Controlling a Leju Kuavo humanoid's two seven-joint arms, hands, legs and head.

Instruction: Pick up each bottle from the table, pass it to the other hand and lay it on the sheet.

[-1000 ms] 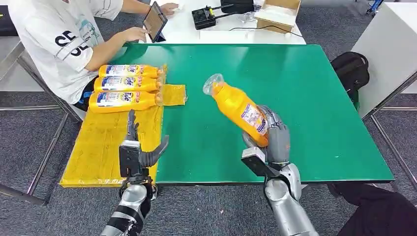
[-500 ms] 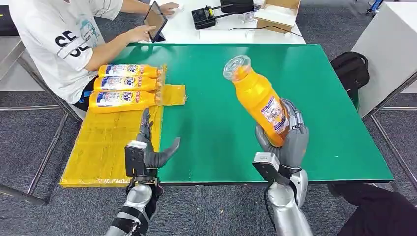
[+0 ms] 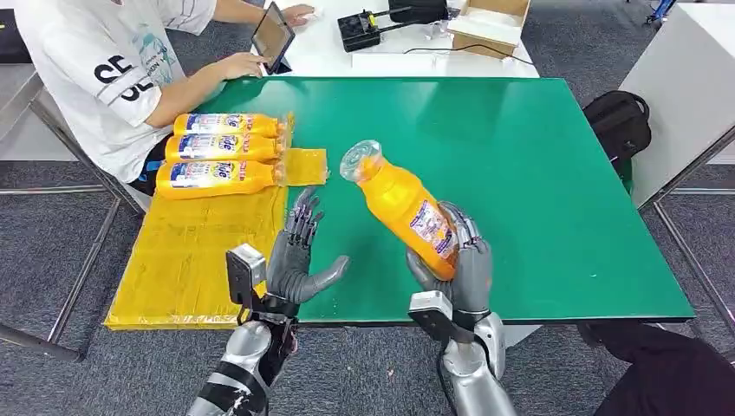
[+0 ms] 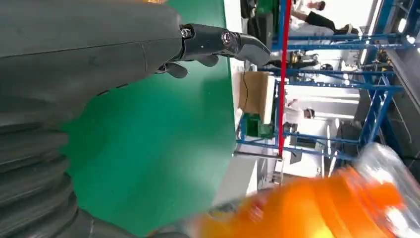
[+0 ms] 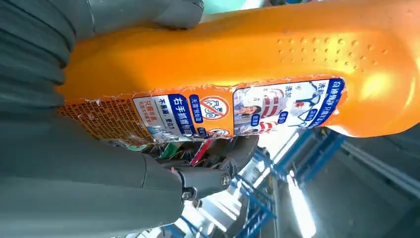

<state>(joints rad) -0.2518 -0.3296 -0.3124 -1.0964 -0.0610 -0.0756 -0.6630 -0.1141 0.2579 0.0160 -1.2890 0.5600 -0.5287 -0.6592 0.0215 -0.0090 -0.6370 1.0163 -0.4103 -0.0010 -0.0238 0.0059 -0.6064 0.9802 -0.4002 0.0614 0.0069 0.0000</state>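
My right hand [image 3: 464, 264] grips an orange bottle [image 3: 400, 204] by its lower body, lifted over the green table [image 3: 537, 173] and tilted with its clear cap toward the upper left. The right wrist view has the bottle [image 5: 257, 64] and its label close up. My left hand [image 3: 299, 256] is held up with fingers spread and empty, a short way left of the bottle, above the edge of the yellow sheet [image 3: 186, 251]. In the left wrist view the bottle [image 4: 317, 208] is a blur beyond the left hand [image 4: 99, 54]. Three orange bottles [image 3: 221, 149] lie side by side on the sheet's far end.
A person in a white shirt [image 3: 113, 69] sits at the table's far left corner holding a tablet [image 3: 273, 36]. A white table behind carries a black device [image 3: 360, 30] and a cardboard box [image 3: 490, 24]. A black bag [image 3: 617, 121] sits on the floor at right.
My right hand has swung the bottle left, toward the left hand. My left hand has risen and moved right, closing the gap, fingers still spread.
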